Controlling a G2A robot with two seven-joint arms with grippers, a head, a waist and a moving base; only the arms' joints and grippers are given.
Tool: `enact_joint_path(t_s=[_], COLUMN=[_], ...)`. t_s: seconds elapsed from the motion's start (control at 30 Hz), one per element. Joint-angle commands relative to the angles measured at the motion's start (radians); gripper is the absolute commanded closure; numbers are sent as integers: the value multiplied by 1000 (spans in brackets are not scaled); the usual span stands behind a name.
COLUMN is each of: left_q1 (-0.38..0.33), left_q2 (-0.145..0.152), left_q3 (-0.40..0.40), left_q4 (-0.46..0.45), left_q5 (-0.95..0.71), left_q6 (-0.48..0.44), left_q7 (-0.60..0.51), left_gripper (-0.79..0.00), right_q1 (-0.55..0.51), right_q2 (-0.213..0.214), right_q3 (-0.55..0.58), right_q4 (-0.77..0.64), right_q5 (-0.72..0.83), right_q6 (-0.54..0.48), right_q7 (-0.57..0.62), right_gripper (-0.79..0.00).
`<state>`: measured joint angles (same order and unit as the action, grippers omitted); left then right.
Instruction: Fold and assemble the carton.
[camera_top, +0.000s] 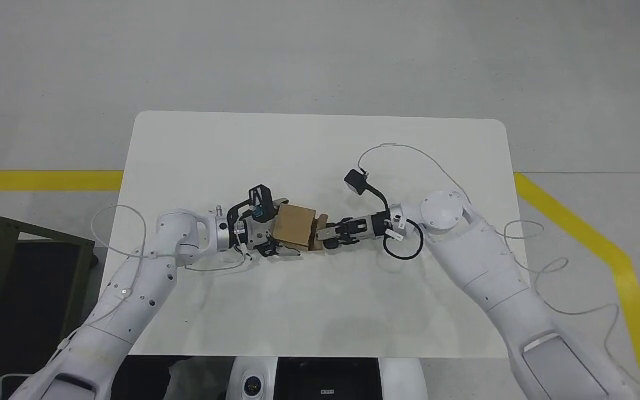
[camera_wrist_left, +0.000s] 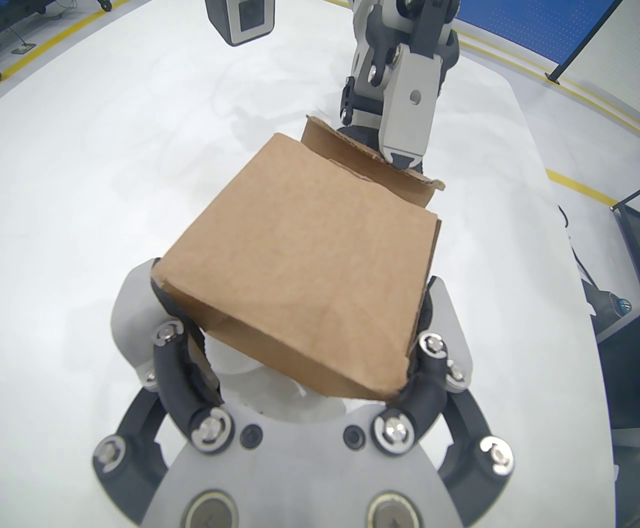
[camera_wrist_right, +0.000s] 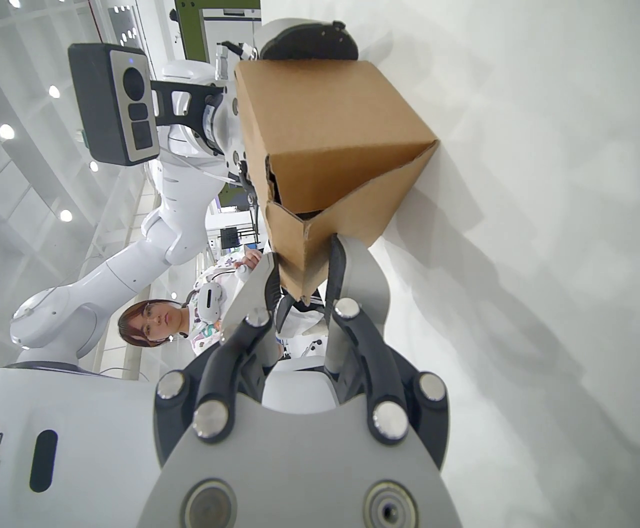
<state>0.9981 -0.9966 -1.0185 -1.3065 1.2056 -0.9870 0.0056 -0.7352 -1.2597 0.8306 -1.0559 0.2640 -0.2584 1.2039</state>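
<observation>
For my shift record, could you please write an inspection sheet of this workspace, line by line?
Surface: white table, bare around the work.
Job's things: one brown carton at the table's middle, held between both grippers. The end facing the right arm is open, with a flap sticking out.
Clutter: nothing seen.
Grippers: the left gripper is open around the carton's near end, one finger on each side. The right gripper is pinching the flap at the open end.
Cables: thin white cables loop from the arms over the table. None touches the carton.
Surroundings: grey floor with a yellow line beside the table.
</observation>
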Motion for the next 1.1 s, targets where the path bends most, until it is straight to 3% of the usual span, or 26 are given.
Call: enact_joint_path(t_s=[0.0, 1.07], left_q1=[1, 6], left_q2=[0, -4], left_q3=[-1, -7], left_q4=[-2, -6], left_q5=[-1, -9], left_q6=[0, -10], left_q7=[-1, -14], left_gripper=[-785, -785], right_q1=[9, 60], right_q2=[-4, -35], right_q3=[-8, -43], right_q4=[7, 56], right_q5=[-6, -26], right_q6=[4, 13], right_q7=[-4, -12], right_gripper=[-163, -169])
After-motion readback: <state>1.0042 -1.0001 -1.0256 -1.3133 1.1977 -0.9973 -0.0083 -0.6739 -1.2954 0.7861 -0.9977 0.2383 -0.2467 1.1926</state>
